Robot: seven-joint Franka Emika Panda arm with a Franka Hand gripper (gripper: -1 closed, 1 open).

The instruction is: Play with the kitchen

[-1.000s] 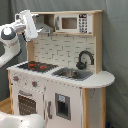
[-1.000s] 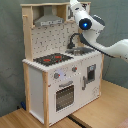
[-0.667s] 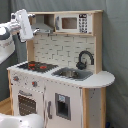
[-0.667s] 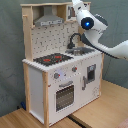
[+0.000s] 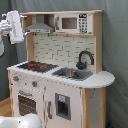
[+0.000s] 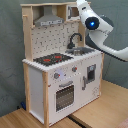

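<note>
Kitchen (image 5: 60, 85) in full view, arm (image 6: 97, 27) w/ tip hidden

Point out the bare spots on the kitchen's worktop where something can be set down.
Free: the rounded white counter end beside the sink, and the thin strip in front of it. Crowded: the hob and sink fill the rest, the black tap behind.

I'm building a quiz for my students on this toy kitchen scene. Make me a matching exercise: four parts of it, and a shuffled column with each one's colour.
Things:
1. hood
2. hob
3. tap
4. countertop

Colours:
A. white
B. black, curved
C. grey
D. black with red rings

Pairs: 1-C, 2-D, 3-B, 4-A
</note>
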